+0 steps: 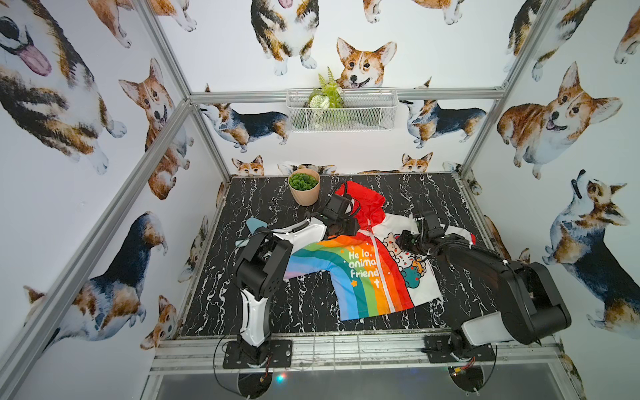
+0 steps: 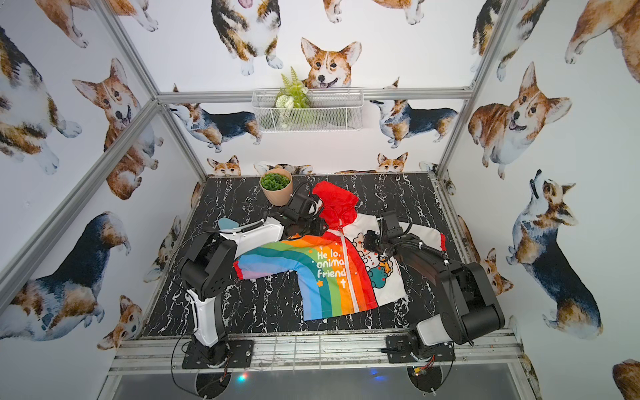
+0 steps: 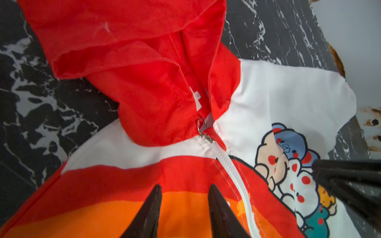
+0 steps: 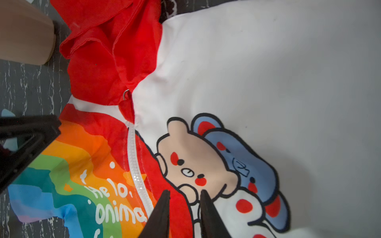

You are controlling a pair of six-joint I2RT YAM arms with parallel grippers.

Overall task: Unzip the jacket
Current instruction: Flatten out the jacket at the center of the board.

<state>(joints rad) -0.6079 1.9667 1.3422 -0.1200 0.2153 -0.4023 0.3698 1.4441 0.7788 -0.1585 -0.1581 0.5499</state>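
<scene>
The jacket [image 1: 360, 277] [image 2: 329, 277] lies flat on the black marble table [image 1: 277, 311], red hood toward the back wall. Its white zipper [image 4: 136, 171] is closed; the slider [image 3: 207, 139] with its ring pull [image 3: 201, 123] sits at the collar. My left gripper [image 3: 185, 185] [image 1: 343, 227] hovers over the red and orange shoulder stripes just beside the zipper, jaws open with only flat fabric showing between them. My right gripper [image 4: 185, 190] [image 1: 403, 242] is over the white half by the cartoon bear [image 4: 195, 160], jaws open a narrower gap, nothing pinched.
A potted green plant [image 1: 304, 185] stands at the back, close to the hood and the left arm. A light blue object [image 1: 256, 225] lies partly under the left arm. A wire basket [image 1: 341, 109] hangs on the back wall. Aluminium frame posts edge the table.
</scene>
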